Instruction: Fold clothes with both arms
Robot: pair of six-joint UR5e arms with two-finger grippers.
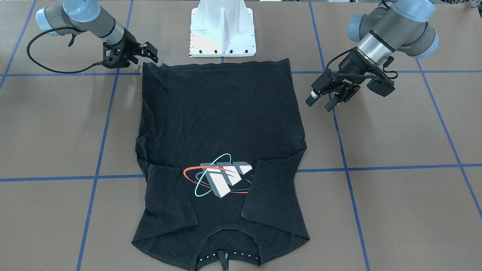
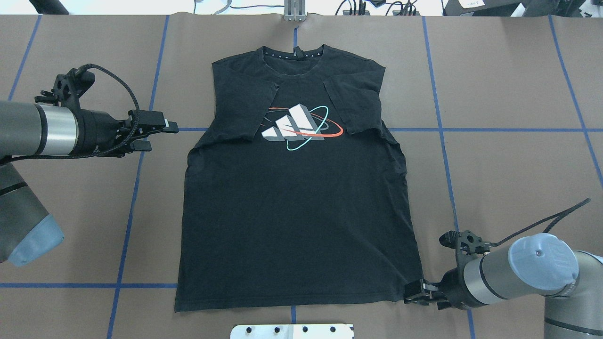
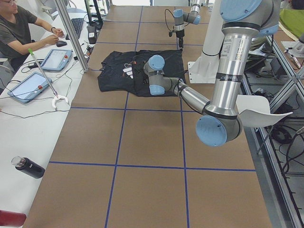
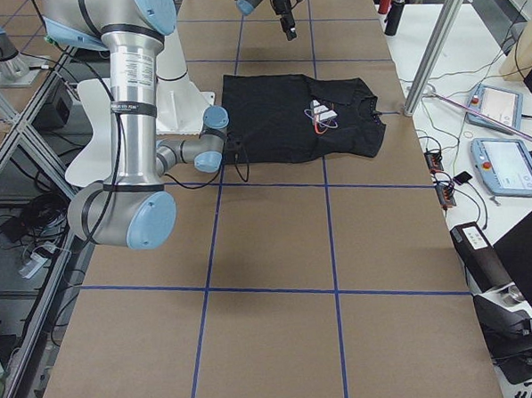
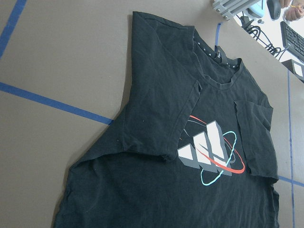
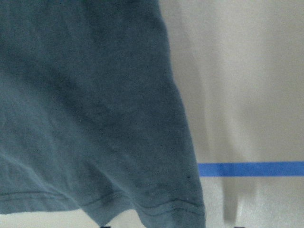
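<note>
Left gripper [image 2: 164, 136]: jaws apart, empty, just beside the shirt's edge, bare bench [image 2: 70, 226] all round. T-shirt [image 2: 297, 212]: flat mid-bench, sleeves folded inward. Right gripper [image 2: 409, 295]: jaws apart, at hem corner, nothing clamped.

I operate in a robotics lab: a surface [image 3: 152, 137] gridded with blue tape [image 3: 120, 137], aluminium framing [image 3: 71, 35], teach pendants [image 4: 512, 165], a seated person [image 3: 19, 31].
</note>
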